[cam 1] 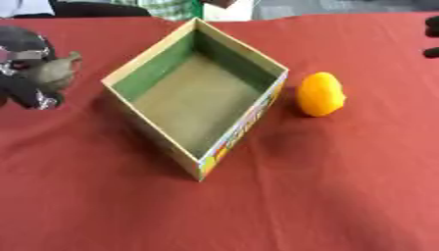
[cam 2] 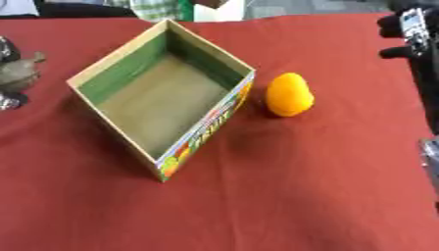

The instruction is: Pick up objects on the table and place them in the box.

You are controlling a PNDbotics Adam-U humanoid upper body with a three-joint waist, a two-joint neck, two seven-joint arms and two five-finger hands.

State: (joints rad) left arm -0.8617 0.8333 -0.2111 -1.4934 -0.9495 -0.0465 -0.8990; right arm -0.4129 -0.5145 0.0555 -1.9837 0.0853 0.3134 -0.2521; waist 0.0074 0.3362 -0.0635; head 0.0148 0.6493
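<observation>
Only rightward: right robot hand [cam 2: 410,34].

Pretty much the whole shot is a bench covered in a rust-red cloth [cam 1: 326,196], a bit creased. Past the far edge there's a strip of grey floor [cam 1: 343,7]. Lighting's soft and even.
</observation>
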